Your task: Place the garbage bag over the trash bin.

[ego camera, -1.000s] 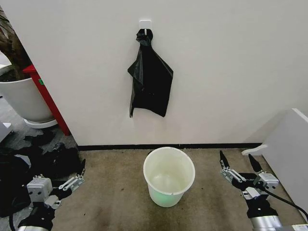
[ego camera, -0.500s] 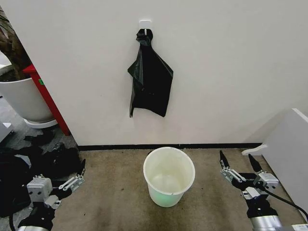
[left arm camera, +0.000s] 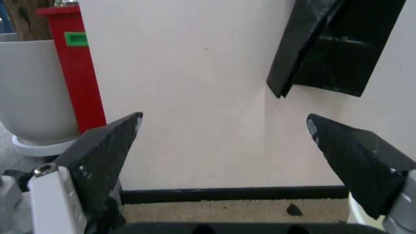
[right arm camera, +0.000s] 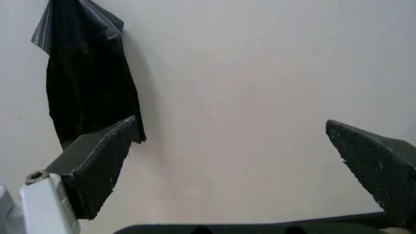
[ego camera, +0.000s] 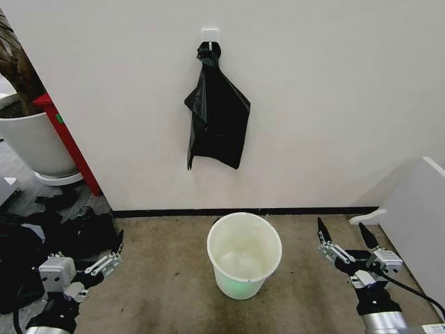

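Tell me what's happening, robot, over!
Left gripper, right gripper open, raised higher than bin. Bag hanging on wall hook. Nothing blocking.

Indoor room corner: white wall, carpet, potted planter.

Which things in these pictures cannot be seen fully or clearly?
- Garbage bag: whether it has an opening; in the head view it hangs bunched from the wall hook.
- Trash bin: its base, hidden behind its own wall.
- Planter: cut by the head view's left edge.
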Available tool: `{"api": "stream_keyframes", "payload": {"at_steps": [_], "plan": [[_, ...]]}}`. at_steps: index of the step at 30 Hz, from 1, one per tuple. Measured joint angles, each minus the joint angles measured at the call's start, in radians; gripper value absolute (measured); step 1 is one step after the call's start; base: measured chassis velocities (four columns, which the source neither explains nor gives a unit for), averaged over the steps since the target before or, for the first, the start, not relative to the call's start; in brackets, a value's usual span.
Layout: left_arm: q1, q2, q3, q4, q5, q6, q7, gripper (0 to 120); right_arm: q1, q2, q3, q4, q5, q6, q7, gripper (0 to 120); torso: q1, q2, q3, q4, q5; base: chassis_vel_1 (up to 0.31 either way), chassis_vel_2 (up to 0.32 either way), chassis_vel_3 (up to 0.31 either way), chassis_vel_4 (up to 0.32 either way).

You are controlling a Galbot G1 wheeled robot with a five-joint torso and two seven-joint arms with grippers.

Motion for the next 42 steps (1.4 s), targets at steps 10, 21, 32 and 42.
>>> {"api": "stream_keyframes", "payload": {"at_steps": [10, 21, 32, 42], "plan": [[0.0, 0.0, 0.0, 0.0, 0.0, 0.0, 0.0, 100, 0.0, 0.0, 0.0, 0.0, 0.0, 0.0, 0.0, 100, 0.0, 0.0, 0.0, 0.0, 0.0, 0.0, 0.0, 0.0, 0.0], [0.0, 0.0, 0.0, 0.0, 0.0, 0.0, 0.0, 100, 0.0, 0.0, 0.0, 0.0, 0.0, 0.0, 0.0, 100, 0.0, 0.0, 0.0, 0.0, 0.0, 0.0, 0.0, 0.0, 0.0], [0.0, 0.0, 0.0, 0.0, 0.0, 0.0, 0.0, 100, 0.0, 0.0, 0.0, 0.0, 0.0, 0.0, 0.0, 100, 0.0, 0.0, 0.0, 0.0, 0.0, 0.0, 0.0, 0.0, 0.0], [0.0, 0.0, 0.0, 0.0, 0.0, 0.0, 0.0, 100, 0.0, 0.0, 0.0, 0.0, 0.0, 0.0, 0.0, 100, 0.0, 0.0, 0.0, 0.0, 0.0, 0.0, 0.0, 0.0, 0.0]]}}
